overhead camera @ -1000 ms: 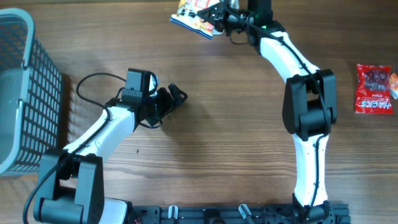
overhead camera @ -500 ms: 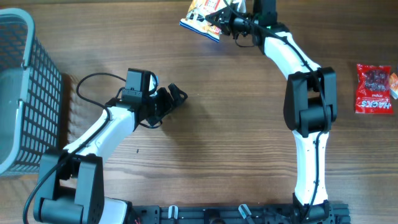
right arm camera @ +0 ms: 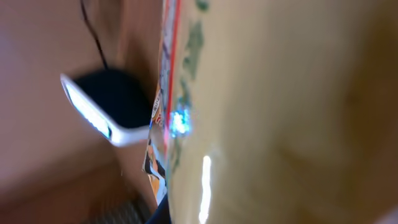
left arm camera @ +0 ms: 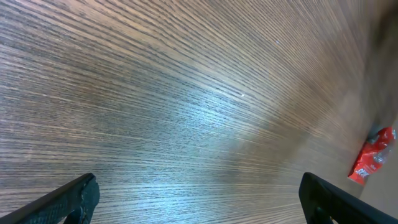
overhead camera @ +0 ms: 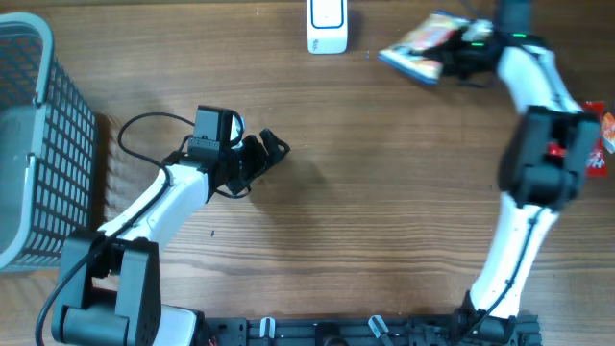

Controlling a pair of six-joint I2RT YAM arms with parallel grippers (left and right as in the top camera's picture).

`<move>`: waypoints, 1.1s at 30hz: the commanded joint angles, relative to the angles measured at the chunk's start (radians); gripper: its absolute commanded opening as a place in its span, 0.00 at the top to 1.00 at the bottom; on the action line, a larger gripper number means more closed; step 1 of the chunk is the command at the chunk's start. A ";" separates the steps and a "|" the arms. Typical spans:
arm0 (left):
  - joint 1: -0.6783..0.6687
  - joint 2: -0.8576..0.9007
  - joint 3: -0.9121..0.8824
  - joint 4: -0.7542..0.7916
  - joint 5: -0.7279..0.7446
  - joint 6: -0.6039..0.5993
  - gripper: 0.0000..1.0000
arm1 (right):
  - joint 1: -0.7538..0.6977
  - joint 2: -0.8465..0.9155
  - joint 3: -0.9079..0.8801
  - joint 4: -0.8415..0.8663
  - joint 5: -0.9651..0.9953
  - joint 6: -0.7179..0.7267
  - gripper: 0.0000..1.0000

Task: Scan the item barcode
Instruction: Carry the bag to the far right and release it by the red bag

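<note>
A white barcode scanner [overhead camera: 327,24] stands at the table's far edge. To its right my right gripper [overhead camera: 459,53] is shut on a colourful snack packet [overhead camera: 421,48], holding it above the table. In the right wrist view the packet's pale glossy back [right arm camera: 280,112] fills most of the frame and hides the fingers. The scanner [right arm camera: 106,106] shows to its left, and a small blue light spot falls on the packet's edge. My left gripper [overhead camera: 269,154] rests left of centre, open with nothing in it. Its fingertips [left arm camera: 78,198] stand wide apart over bare wood.
A grey mesh basket [overhead camera: 38,144] stands at the left edge. A red candy bag [overhead camera: 603,135] lies at the right edge, partly hidden by my right arm. It also shows in the left wrist view, the red bag [left arm camera: 372,155] far right.
My right arm has swung to the right with the snack packet, away from the far centre. The white scanner, hidden before, now shows. The left arm has not moved.
</note>
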 commanded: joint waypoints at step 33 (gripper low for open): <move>0.000 0.000 -0.003 0.002 -0.009 -0.002 0.00 | -0.604 -0.722 0.018 -0.610 0.195 -0.328 0.00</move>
